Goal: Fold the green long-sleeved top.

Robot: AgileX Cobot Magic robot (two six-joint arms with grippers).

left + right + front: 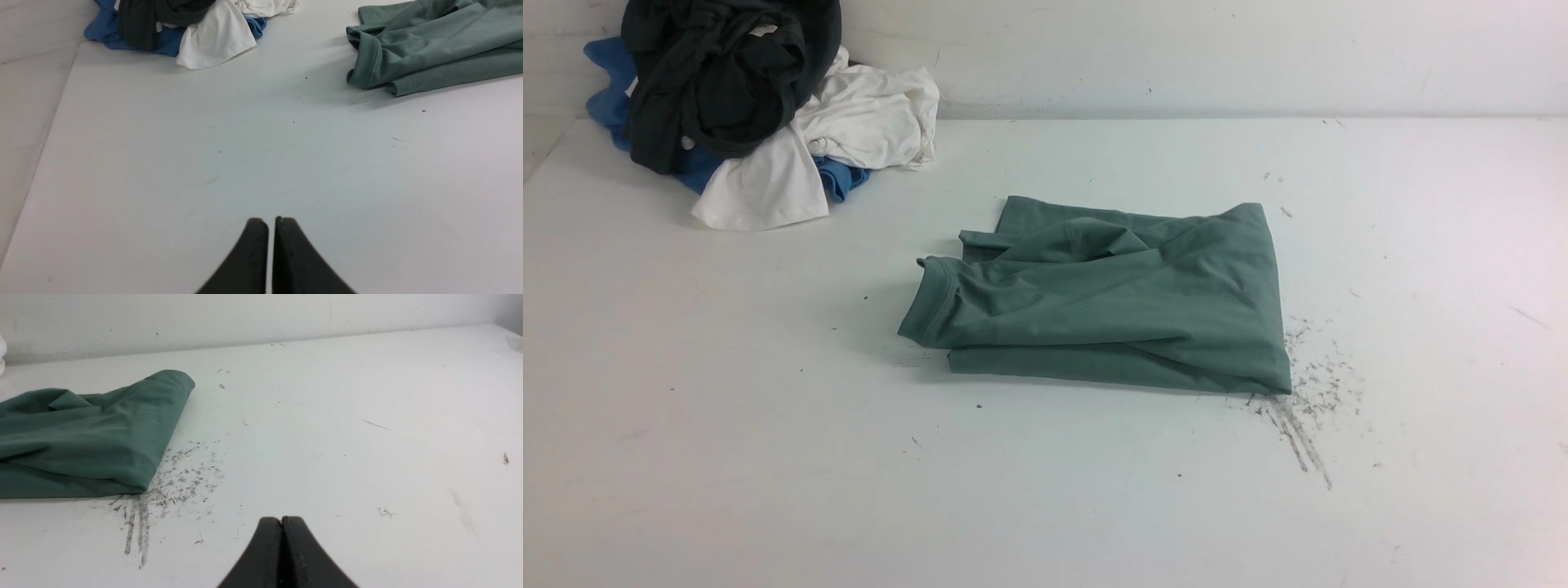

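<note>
At centre frame your folded green long-sleeved top [1111, 302], bare white table [727, 425] all round its edges, clothes pile [752, 106] upper left, left gripper [271, 222] and right gripper [282, 520] both closed, empty, well clear.

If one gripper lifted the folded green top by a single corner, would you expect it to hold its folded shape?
Probably not. The green long-sleeved top lies in soft, wrinkled layers, so it looks floppy and would likely drape and unfold. Its loose cuff sticks out at one edge and may dangle first. Pushed, the thin fabric would likely bunch rather than slide whole.
</note>
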